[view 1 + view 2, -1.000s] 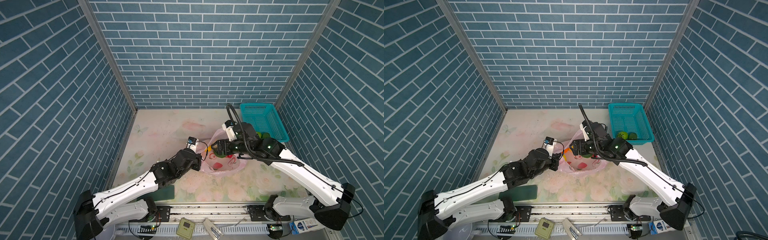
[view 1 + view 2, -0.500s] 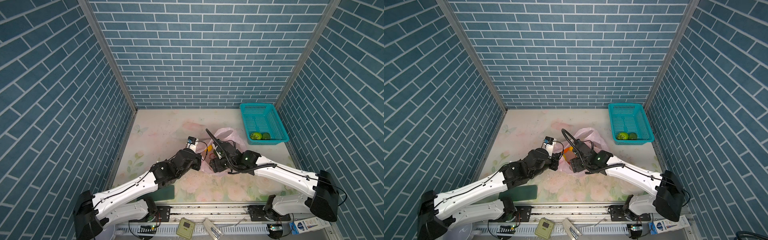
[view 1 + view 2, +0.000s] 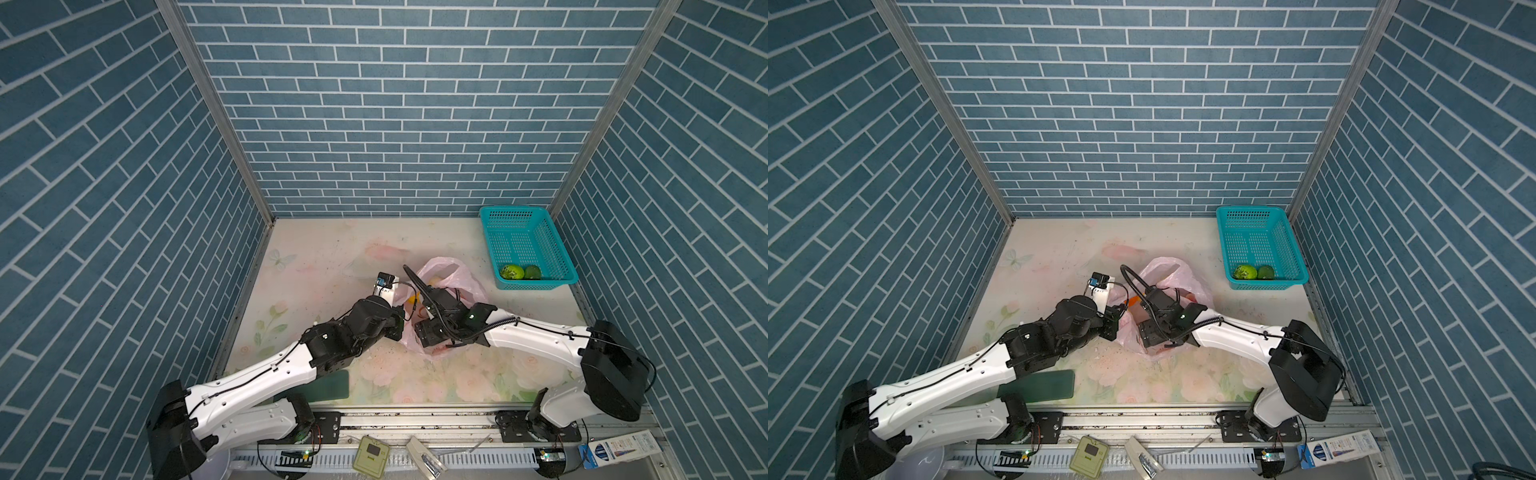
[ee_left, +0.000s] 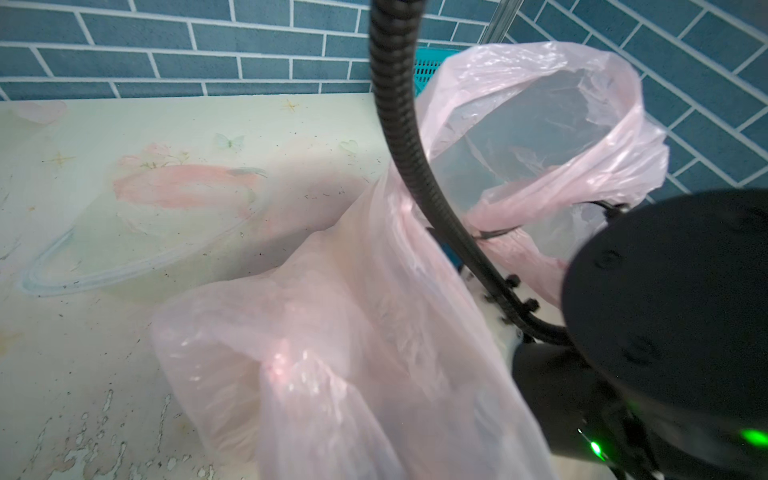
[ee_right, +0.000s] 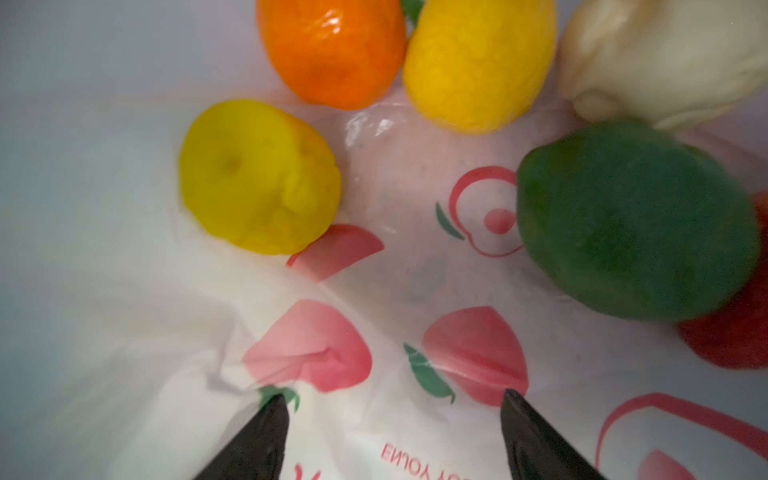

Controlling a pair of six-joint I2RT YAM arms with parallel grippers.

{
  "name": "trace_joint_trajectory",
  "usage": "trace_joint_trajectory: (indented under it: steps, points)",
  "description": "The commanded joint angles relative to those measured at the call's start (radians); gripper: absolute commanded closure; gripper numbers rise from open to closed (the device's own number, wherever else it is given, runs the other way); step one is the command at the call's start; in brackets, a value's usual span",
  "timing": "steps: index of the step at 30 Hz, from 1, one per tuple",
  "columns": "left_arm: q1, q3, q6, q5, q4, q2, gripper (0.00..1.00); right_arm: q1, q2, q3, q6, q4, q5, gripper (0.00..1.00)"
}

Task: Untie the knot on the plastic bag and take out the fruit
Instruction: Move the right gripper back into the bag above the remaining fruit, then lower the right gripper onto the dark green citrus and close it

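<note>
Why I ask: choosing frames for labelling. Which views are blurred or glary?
Right wrist view: the dark green fruit is smeared at its edges; left wrist view: the plastic bag near the lens is soft, with a small glare patch; both top views: sharp and evenly lit.

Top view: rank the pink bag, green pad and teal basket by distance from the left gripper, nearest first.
From the left gripper in a top view:
1. Pink bag: right at its tip, gripped at the near edge.
2. Green pad: table front, partly under the left arm.
3. Teal basket: back right corner.
</note>
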Motion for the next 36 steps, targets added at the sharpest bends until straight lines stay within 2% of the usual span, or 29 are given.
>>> trace_joint_trajectory:
  steps: [1, 5, 10, 12, 21, 27, 36]
  points:
    - [0.005, 0.018, 0.011, 0.025, 0.019, 0.001, 1.0, -0.046, 0.047, 0.08, 0.095, 0.045, -0.025, 0.21]
    - [0.006, 0.012, 0.01, 0.039, 0.022, -0.002, 1.0, -0.08, 0.108, 0.145, 0.145, 0.043, 0.026, 0.21]
    - [0.004, 0.009, 0.01, 0.06, 0.014, -0.002, 1.0, -0.097, 0.104, 0.18, 0.215, -0.025, 0.216, 0.16]
    - [0.004, 0.001, 0.007, 0.075, 0.013, -0.002, 1.0, -0.113, 0.094, 0.17, 0.237, -0.053, 0.24, 0.13]
    - [-0.031, -0.027, -0.013, 0.124, 0.056, 0.032, 1.0, -0.19, 0.062, 0.003, 0.293, 0.116, 0.136, 0.1]
    - [-0.054, -0.023, -0.015, 0.143, 0.088, 0.083, 1.0, -0.198, 0.115, 0.001, 0.299, 0.209, 0.085, 0.1]
    - [-0.055, -0.021, -0.01, 0.113, 0.087, 0.074, 1.0, -0.21, 0.215, 0.028, 0.307, 0.281, 0.116, 0.1]
